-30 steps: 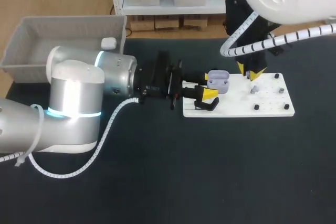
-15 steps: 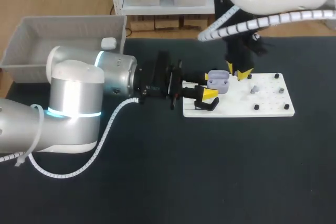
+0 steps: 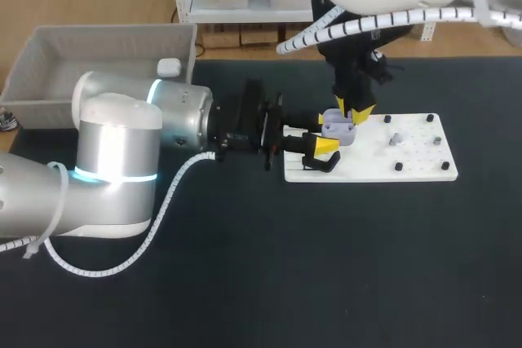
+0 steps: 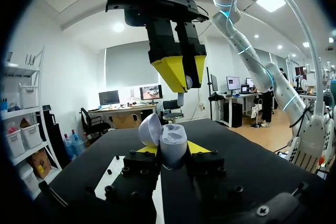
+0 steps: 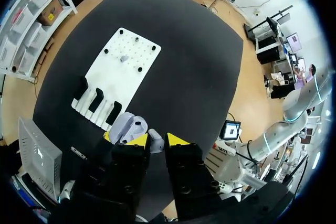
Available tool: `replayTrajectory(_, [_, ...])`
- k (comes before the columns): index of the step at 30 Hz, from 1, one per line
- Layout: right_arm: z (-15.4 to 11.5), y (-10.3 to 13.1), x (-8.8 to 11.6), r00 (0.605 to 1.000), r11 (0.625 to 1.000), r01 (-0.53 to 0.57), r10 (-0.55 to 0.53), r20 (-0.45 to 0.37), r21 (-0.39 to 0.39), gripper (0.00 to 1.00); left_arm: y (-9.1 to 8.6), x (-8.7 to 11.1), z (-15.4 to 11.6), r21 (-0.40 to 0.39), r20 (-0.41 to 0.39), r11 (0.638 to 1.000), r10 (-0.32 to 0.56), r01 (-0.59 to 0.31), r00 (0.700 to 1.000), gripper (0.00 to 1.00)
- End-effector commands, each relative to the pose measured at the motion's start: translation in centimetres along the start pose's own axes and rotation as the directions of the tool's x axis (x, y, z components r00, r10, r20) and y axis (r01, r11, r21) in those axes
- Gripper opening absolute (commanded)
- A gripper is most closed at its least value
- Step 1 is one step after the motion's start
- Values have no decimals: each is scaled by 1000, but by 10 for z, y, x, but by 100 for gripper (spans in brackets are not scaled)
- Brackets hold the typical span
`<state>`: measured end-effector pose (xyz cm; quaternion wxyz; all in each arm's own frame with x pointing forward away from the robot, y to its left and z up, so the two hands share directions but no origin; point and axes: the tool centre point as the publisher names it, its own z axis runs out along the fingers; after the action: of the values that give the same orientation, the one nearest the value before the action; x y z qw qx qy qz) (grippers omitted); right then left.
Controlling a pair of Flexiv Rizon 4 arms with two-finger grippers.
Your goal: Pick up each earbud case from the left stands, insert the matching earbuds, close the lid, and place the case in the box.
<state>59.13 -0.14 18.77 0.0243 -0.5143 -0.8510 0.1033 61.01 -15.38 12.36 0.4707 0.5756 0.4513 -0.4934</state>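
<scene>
Just over the stand end of the white board [image 3: 416, 165], the left gripper [image 3: 325, 131] holds the lavender earbud case [image 3: 338, 126]. Its fingers [image 4: 148, 148] stand only as far apart as the case is wide, and each yellow tip presses one side of the case body. The lid [image 4: 149, 128] is swung open and tilts back, so the moulded wells inside face up.

Directly above the open case hangs the right gripper [image 3: 351, 110], pointing down. Its fingers [image 5: 177, 140] are nearly together and pinch a small lavender earbud [image 5: 156, 141] between the yellow tips. From the left wrist view, a gap shows between those tips and the case, so the earbud is not yet seated.

On the board, a second earbud [image 3: 394, 138] sits among the black pegs, well apart from both grippers. Black stands [image 5: 97, 100] line the board's edge beside the case. Off to the left, the grey box [image 3: 49, 55] holds a white case [image 3: 169, 67] by its right wall.
</scene>
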Motion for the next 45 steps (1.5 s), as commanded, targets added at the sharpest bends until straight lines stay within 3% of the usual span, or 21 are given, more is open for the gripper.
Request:
replayTrajectory(1, [2, 6, 2, 1000, 1000, 4, -4, -2, 11, 0, -2, 0, 0, -7, 1, 1000, 3, -3, 1000, 0])
replayTrajectory(45, [18, 21, -2, 998, 1000, 2, 0, -64, 26, 0, -2, 0, 0, -7, 1, 1000, 3, -3, 1000, 0])
